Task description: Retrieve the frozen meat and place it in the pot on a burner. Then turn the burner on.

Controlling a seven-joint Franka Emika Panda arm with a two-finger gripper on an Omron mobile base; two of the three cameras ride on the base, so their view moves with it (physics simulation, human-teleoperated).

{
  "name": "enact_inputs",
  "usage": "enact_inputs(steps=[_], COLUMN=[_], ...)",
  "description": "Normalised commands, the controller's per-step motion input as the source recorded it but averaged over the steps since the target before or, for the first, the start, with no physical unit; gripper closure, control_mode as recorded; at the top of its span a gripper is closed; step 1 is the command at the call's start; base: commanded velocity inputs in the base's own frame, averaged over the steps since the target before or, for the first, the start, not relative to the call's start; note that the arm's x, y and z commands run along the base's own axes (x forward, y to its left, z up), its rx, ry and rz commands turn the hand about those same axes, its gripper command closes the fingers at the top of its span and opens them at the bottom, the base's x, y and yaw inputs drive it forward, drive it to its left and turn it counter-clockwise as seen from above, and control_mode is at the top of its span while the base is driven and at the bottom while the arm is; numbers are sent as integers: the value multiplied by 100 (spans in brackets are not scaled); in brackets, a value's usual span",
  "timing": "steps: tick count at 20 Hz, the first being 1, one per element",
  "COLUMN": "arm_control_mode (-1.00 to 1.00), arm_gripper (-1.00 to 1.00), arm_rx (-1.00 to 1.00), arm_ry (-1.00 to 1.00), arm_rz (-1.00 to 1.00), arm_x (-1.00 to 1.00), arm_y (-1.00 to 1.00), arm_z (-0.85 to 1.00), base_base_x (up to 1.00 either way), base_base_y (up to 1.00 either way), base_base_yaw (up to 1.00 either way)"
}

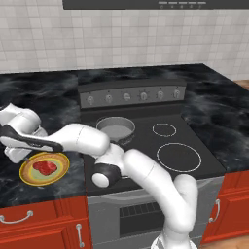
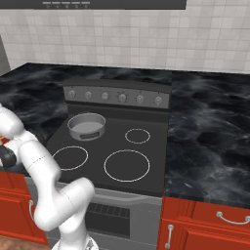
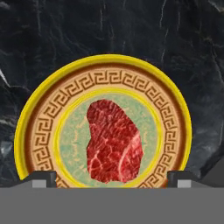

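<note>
- Fingers (image 3: 111, 178) spread wide, hovering over the frozen meat (image 3: 113, 142), which lies on the yellow-rimmed plate (image 3: 175, 105) on the counter (image 1: 29, 92).
- Risk: an off-centre descent nudges the lumpy chunk or clips the plate rim.
- The pot (image 1: 115, 129) waits on the cooktop (image 1: 194, 146).

The frozen meat (image 3: 113, 142) lies in the middle of the plate (image 3: 103, 66), which rests on the desk (image 1: 36, 92) left of the cooktop (image 1: 146, 129). The claw (image 3: 112, 177) hangs over the plate, its tips spread wide to either side of the meat, clear of it. The pot (image 1: 115, 128) sits on the cooktop's rear left burner (image 1: 127, 141), just before the knob panel (image 1: 132, 95). Drawers (image 1: 39, 223) lie below the desk.
</note>
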Motion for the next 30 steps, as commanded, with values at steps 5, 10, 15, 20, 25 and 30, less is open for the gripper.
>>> enact_inputs(steps=[5, 10, 15, 20, 25, 30], arm_control_mode=[-100, -100, -100, -100, -100, -100], arm_gripper=[-100, -100, -100, -100, -100, -100], arm_rx=[0, 0, 0, 0, 0, 0], arm_ry=[8, 10, 9, 4, 1, 2], arm_rz=[18, 18, 15, 4, 0, 0], arm_x=[6, 11, 13, 12, 5, 1], arm_y=[0, 0, 0, 0, 0, 0], arm_z=[-21, -23, -17, -15, -21, -18], base_base_x=[0, 0, 0, 0, 0, 0], base_base_y=[0, 0, 0, 0, 0, 0], base_base_yaw=[0, 0, 0, 0, 0, 0])
